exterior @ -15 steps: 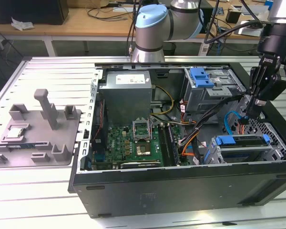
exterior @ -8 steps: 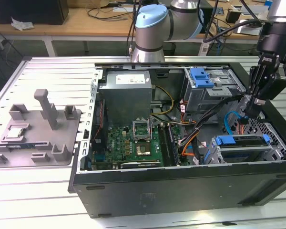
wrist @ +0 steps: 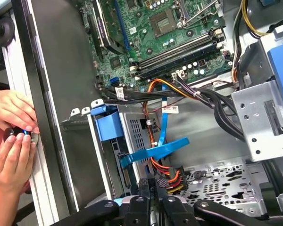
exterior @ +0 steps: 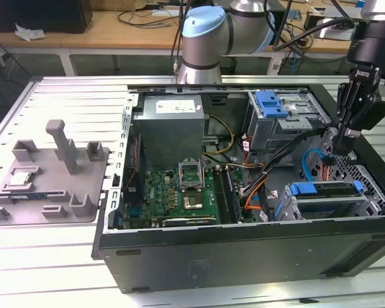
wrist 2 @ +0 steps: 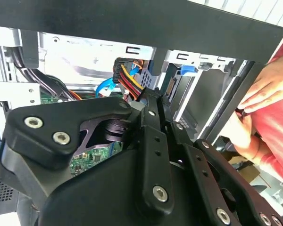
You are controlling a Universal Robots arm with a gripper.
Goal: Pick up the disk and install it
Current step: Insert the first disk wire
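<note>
**Pincer over the drive corner**

Pincer [exterior: 337,145] pressed together on something thin, above the cables [exterior: 289,151]; disk [exterior: 327,200] sits low in the case [exterior: 244,256], just below. Likely best: go straight and slow, clear of cables and the hands [wrist: 14,141] at the case edge.

1. The computer case [exterior: 244,256] is black outside, bare grey metal within.
2. Inside the case, the motherboard [exterior: 179,192] is green, dotted with silver.
3. Also inside the case: a bright blue latch [exterior: 273,104], a flat blue cable [wrist: 155,151], wires [wrist: 166,175] in orange, red and yellow.
4. Over the case, the gripper [exterior: 339,146] is black; behind the case, the arm [exterior: 199,61] is silver, capped pale blue.
5. Beside the case, a plain grey tray [exterior: 51,184].
</note>
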